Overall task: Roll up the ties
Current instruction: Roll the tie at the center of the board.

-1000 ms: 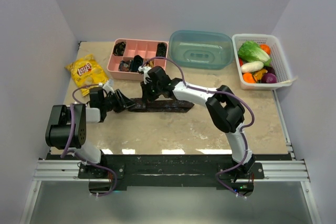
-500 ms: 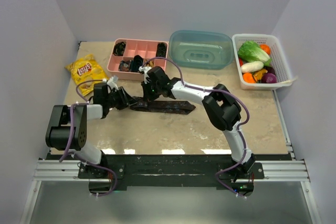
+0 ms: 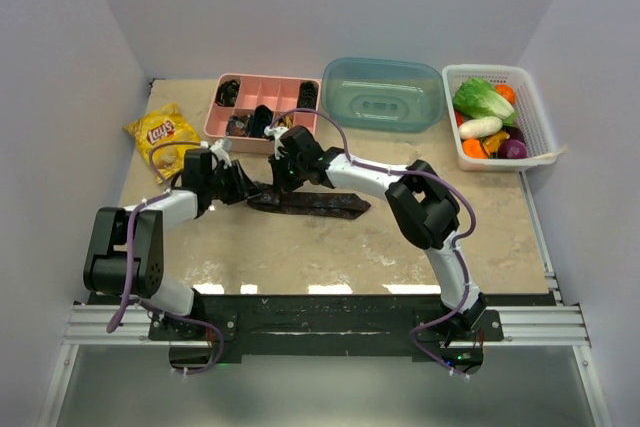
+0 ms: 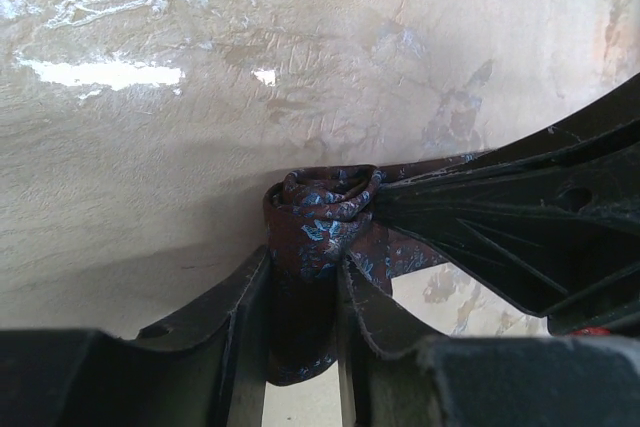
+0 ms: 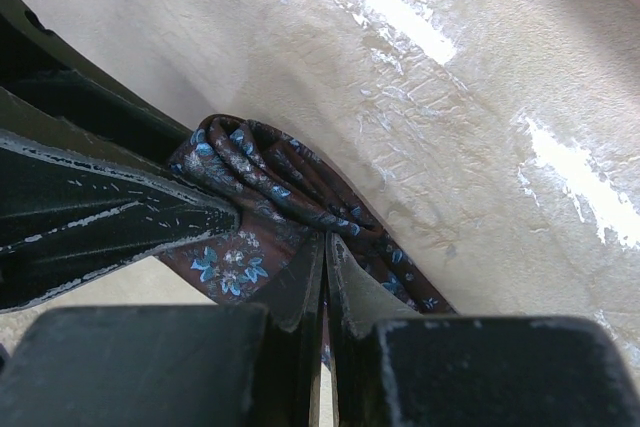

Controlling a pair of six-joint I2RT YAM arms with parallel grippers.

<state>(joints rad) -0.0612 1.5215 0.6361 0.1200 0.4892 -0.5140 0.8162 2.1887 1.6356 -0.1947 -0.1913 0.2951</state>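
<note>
I am looking down on one beige, stone-patterned table (image 3: pixel 300 247) closed in by plain pale walls. One tie (image 3: pixel 320 203), dark maroon with small blue flowers, lies flat across the table a little left of centre, its pointed end to the right. Its left end is wound into a small tight roll.

Two arms meet at that roll. The left gripper (image 4: pixel 300 297) comes in from the left, one finger pressed against each side of the roll, clamping it. The right gripper (image 5: pixel 325 267) reaches over from the right, its jaws nearly together and pinching a fold of the tie just beside the roll. The two grippers almost touch.

Behind the tie sits one pink tray (image 3: pixel 270 92) with several compartments. I count about four dark bundles in it, though they are too small to be sure. One yellow chip bag (image 3: pixel 160 132) lies left of the tray. One teal tub (image 3: pixel 385 92) sits to its right. One white basket (image 3: pixel 545 122) of vegetables stands at the far right.
</note>
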